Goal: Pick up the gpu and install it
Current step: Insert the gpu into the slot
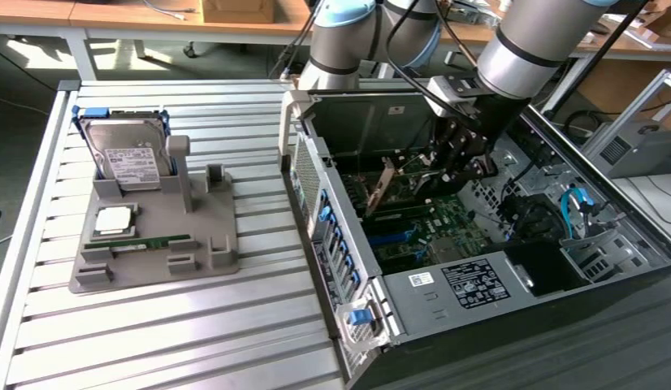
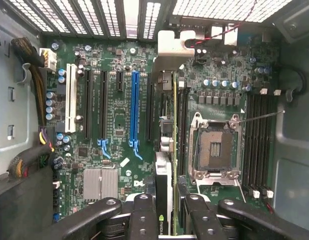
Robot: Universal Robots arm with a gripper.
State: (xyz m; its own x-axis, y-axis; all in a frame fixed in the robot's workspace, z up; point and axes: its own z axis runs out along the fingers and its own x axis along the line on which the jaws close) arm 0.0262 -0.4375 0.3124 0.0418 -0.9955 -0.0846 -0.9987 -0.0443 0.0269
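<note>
**Step in hand: installation, insertion phase.** Pick-up is judged complete. The hand (image 2: 167,212) is closed to a medium width on the gpu (image 2: 173,150), with one finger on each face of the card.

**Position of the card.** The computer case (image 1: 313,162) lies open on the worktop (image 1: 151,341), along its edge on the exterior view's right. The hand is lowered inside the case with the gpu on edge. In the wrist view the card stands over the motherboard (image 2: 117,122), between the blue slot (image 2: 134,105) and the processor socket (image 2: 214,150). Its silvery bracket (image 2: 169,47) points toward the vented rear wall of the case. Whether the card's lower edge touches a slot cannot be told.

**Requirement for the move ahead (judgement).** Seating calls for the card edge to run parallel to the slot and the bracket to line up with the rear opening. Pressure should be straight down, since any tilt risks binding.

**Other items.** A grey holder (image 1: 151,268) sits toward the opposite worktop edge. It carries a hard drive (image 1: 124,154) and a memory stick (image 1: 140,241), both well apart from the hand.
</note>
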